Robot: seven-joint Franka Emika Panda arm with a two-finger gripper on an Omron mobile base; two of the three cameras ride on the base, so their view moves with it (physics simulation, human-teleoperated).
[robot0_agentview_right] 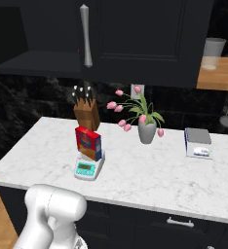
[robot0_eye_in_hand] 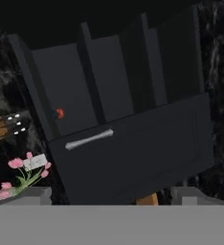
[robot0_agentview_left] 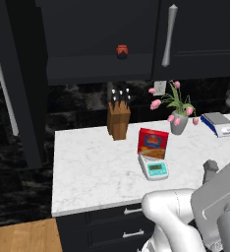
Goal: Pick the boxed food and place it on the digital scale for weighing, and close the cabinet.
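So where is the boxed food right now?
The boxed food stands upright on the digital scale, mid-counter, between the knife block and the flower vase.

A knife block [robot0_agentview_left: 119, 118] is seen at the back of the marble counter [robot0_agentview_left: 92, 167]. At its 3 o'clock, a grey vase of pink tulips [robot0_agentview_left: 177, 118] is set before a wall outlet [robot0_agentview_left: 159, 87]. Farther toward 3 o'clock lies a blue-edged scale [robot0_agentview_left: 218, 123]. A red jar [robot0_agentview_left: 122, 51] is shelved at the block's 12 o'clock. Drawers [robot0_agentview_left: 127, 224] are seen below the counter.

Open cabinet door [robot0_agentview_left: 14, 83] juts out (left); counter [robot0_agentview_left: 92, 167] front bare.
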